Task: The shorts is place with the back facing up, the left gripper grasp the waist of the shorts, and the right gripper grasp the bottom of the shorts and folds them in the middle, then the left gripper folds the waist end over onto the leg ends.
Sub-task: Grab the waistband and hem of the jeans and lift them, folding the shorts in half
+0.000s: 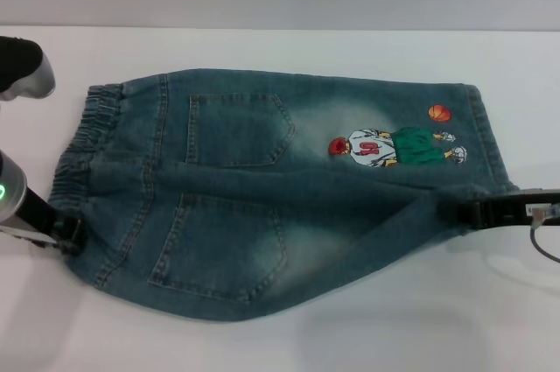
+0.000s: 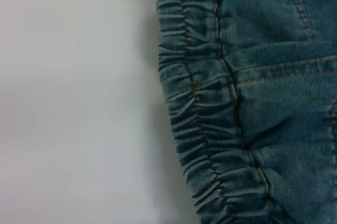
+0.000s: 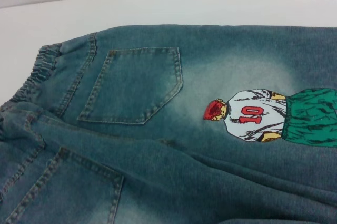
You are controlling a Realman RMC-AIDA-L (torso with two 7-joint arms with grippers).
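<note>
The blue faded-wash denim shorts [image 1: 262, 197] lie back side up on the white table [image 1: 437, 328], spread from left to right. The near leg is lifted a little and pulled into a tight ridge toward the right. At the near left corner of the shorts, the left tool [image 1: 68, 234], black and on the arm with the green light, is closing on the gathered elastic waist [image 1: 83, 140] at its near end. At the right, the right tool [image 1: 468, 213], also black, is closed on the bottom of the shorts [image 1: 490, 140], holding the hem of the near leg where the cloth bunches.

On the near half there is one back patch pocket [image 1: 219, 249]; nothing shows in it. Farther back is the second back patch pocket [image 1: 238, 129], also flat. To the right of it, on the far leg, is the small cartoon basketball player print [image 1: 398, 146] with an orange ball [image 1: 440, 113] just beside it. The far leg lies flat on the table.
</note>
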